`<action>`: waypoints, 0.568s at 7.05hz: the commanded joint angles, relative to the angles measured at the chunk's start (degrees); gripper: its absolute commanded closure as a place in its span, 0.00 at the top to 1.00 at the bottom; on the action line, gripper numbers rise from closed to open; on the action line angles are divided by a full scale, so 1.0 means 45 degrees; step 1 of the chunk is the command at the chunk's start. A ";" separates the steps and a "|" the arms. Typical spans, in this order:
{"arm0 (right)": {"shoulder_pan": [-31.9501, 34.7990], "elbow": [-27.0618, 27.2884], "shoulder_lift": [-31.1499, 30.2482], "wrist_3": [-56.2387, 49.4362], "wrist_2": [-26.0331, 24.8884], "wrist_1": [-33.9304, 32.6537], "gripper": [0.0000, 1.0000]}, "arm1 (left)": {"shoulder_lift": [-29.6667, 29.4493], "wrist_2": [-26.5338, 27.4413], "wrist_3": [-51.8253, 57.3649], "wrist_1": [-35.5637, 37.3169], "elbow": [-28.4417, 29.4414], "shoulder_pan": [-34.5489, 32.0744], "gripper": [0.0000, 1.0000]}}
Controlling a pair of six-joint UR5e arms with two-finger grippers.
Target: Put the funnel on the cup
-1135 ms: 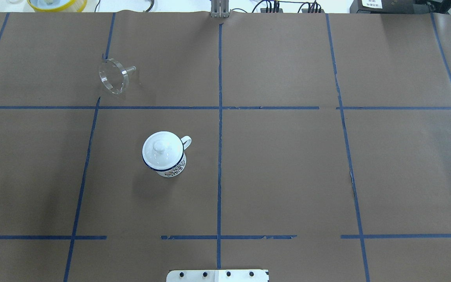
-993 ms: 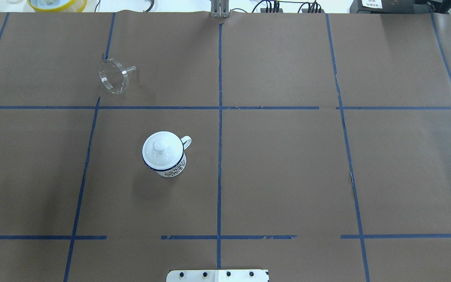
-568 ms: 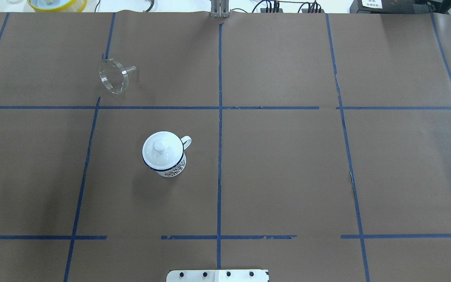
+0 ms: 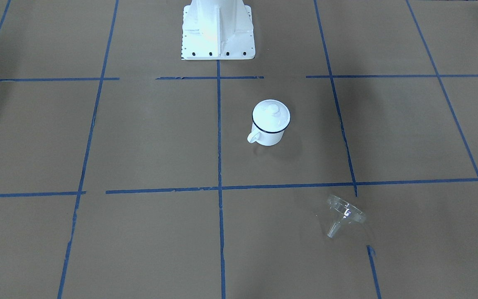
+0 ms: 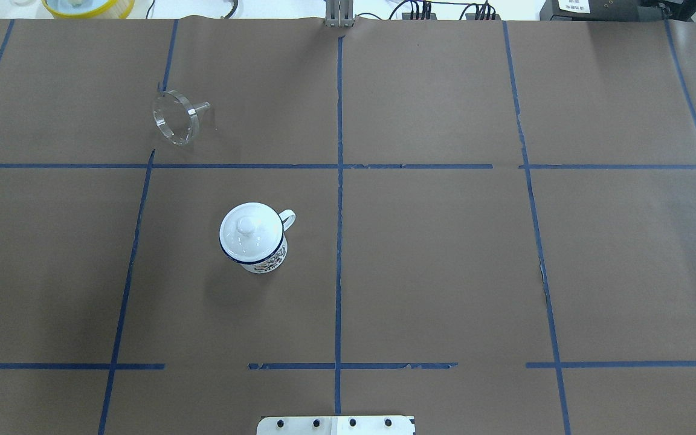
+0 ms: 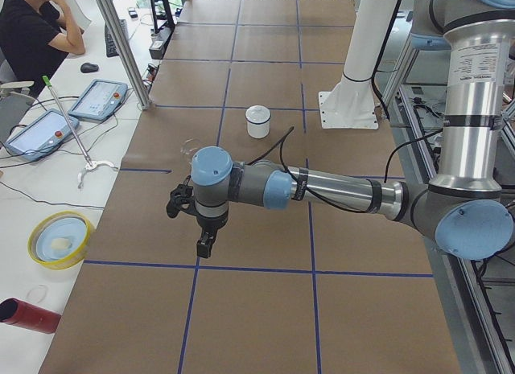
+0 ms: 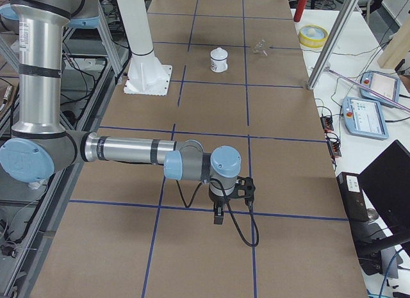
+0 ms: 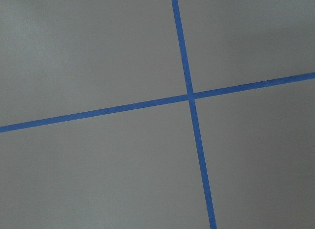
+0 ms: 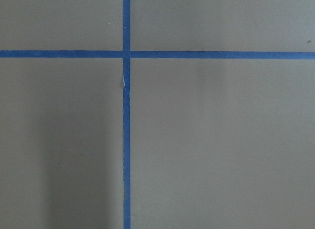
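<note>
The clear funnel (image 5: 176,118) lies on its side on the brown paper at the far left, spout pointing right; it also shows in the front view (image 4: 344,214). The white cup (image 5: 266,261) stands upright nearer the middle, its handle to the right, with a white knobbed lid (image 5: 245,226) on it. The cup also shows in the front view (image 4: 269,137). My left gripper (image 6: 199,229) hangs over the table's left end, far from both. My right gripper (image 7: 219,215) hangs over the right end. Both show only in side views, and both are open.
The white robot base (image 4: 217,29) stands on the near side of the cup. A yellow bowl (image 6: 59,239), a red can (image 6: 24,314) and tablets (image 6: 40,131) lie off the table's far edge. An operator (image 6: 32,28) sits there. A metal post (image 6: 121,44) stands at the edge.
</note>
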 commanded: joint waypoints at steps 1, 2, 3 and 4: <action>0.0000 0.0000 -0.0007 0.0000 0.0000 0.0000 1.00 | -0.1208 -0.0018 -0.1148 0.2439 -0.1708 0.0139 1.00; 0.0000 0.0000 -0.0007 0.0000 0.0000 0.0000 1.00 | -0.1854 -0.0038 -0.2086 0.3245 -0.2490 0.0836 1.00; 0.0000 0.0000 0.0012 0.0000 0.0000 0.0000 1.00 | -0.2556 -0.0367 -0.3758 0.3427 -0.2981 0.1733 1.00; 0.0000 0.0000 -0.0007 0.0000 0.0000 0.0000 1.00 | -0.3375 -0.0505 -0.5593 0.3410 -0.3334 0.2747 1.00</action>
